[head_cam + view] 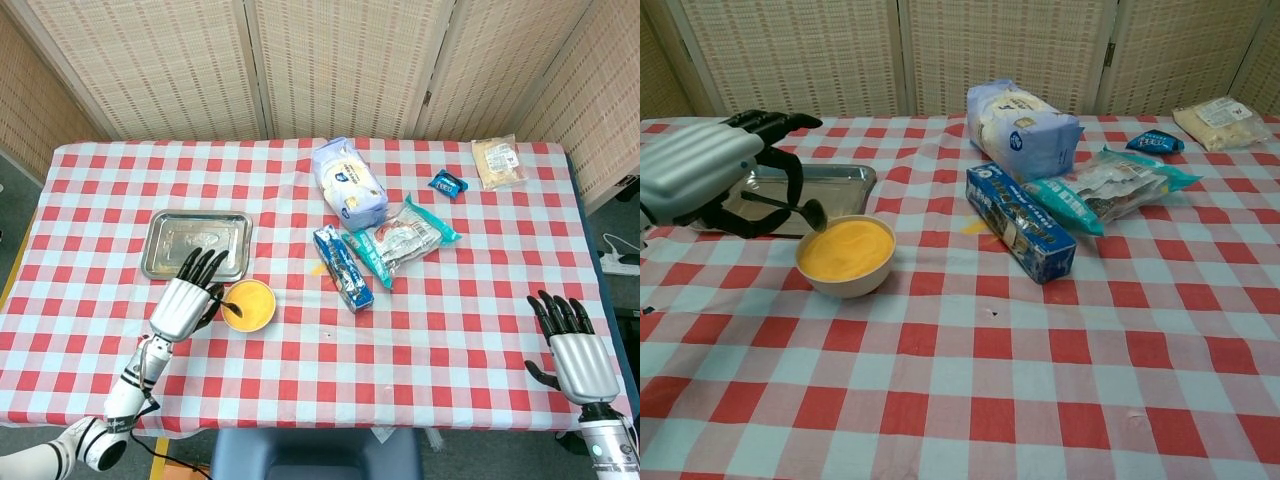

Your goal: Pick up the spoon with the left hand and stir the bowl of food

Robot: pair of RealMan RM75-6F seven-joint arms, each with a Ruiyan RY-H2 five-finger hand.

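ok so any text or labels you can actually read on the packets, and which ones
None can be read as words.
White-blue bag: round blue logo, print blurred.
Blue box: white lettering, too blurred.
Teal packet: label too small.
Small blue packet: print too small.
Beige packet: white sticker, unreadable.
Bowl, tray, spoon: no text.

The left robot hand (187,300) is raised off the bench, back plate upward, its dark fingers (770,122) pointing away from the robot and curled down around a spoon (790,204) handle. Its forearm slants back toward the near-left corner. The right robot hand (572,350) is held palm down above the near-right edge, fingers spread, holding nothing.
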